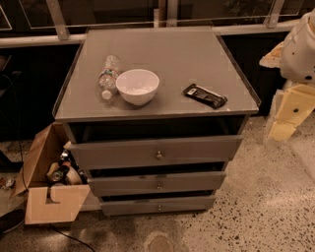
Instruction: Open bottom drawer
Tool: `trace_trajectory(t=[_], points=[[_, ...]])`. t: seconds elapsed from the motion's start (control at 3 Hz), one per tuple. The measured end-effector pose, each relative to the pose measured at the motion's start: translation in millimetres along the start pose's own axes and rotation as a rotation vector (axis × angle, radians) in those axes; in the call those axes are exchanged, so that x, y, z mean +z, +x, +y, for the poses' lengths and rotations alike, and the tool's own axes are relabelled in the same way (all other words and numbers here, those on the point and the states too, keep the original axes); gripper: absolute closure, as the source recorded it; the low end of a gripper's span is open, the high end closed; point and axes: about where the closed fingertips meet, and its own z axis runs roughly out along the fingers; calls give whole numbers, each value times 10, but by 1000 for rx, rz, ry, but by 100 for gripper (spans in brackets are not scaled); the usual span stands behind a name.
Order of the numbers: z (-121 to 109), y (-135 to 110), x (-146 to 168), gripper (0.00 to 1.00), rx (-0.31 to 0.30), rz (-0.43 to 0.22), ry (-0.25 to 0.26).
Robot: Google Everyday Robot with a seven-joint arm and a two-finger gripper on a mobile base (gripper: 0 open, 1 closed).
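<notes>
Bottom drawer (158, 204), slimmest front at the cabinet's (147, 152) foot, runs crosswise with its knob (159, 207) at centre. Claw (288, 115) hangs beyond the cabinet's right side near the worktop (172, 54) corner, so the knob lies well below it, toward the cabinet's middle. The claw is open and holds nothing.

Gripper (288, 115): at the frame's right edge, beside the cabinet.
Floor (266, 206): speckled terrazzo, below the gripper and to its left.
Cabinet (162, 49): grey, flat-topped, just left of the gripper.
Back wall (123, 12): dark glass panels, pale metal struts.
Light: dim, warm.
</notes>
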Motion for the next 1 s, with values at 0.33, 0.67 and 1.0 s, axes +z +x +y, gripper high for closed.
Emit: trace_trajectory(t=[0.33,0.67,1.0], points=[[-6,1,-26,0,-6,-4,14],[160,124,202,0,-13,-5,5],[454,299,716,0,-17,-25,-15]])
